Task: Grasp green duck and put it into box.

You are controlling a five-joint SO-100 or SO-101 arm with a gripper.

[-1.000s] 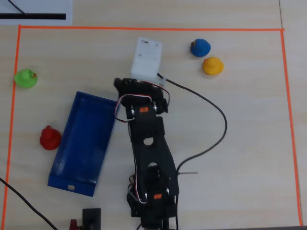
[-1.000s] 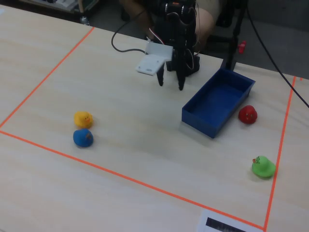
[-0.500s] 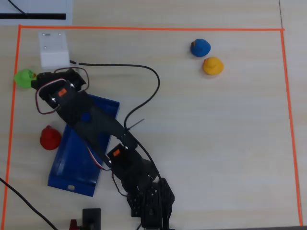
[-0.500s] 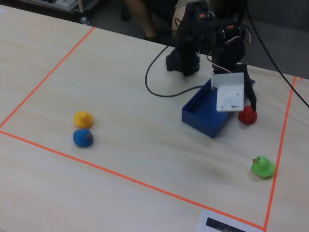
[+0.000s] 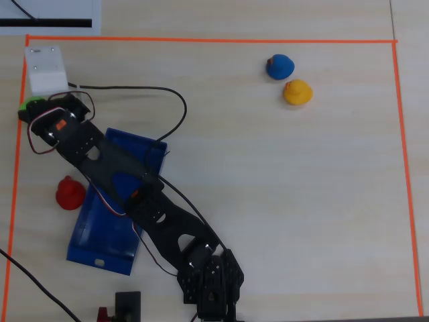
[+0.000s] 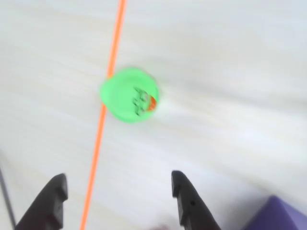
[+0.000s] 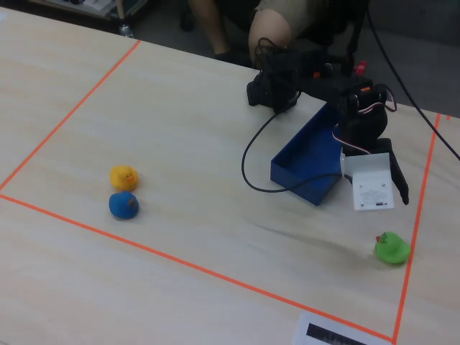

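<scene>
The green duck sits on the table, touching the orange tape line. My gripper is open and empty. Its two black fingers stand wide apart at the bottom of the wrist view, short of the duck and not touching it. In the fixed view the gripper hangs above the table just behind the duck. In the overhead view only a green sliver of the duck shows beside the arm. The blue box lies open under the arm, also seen in the fixed view.
A red duck sits left of the box. A blue duck and a yellow duck sit at the far side. A black cable loops over the table. The orange tape bounds the work area.
</scene>
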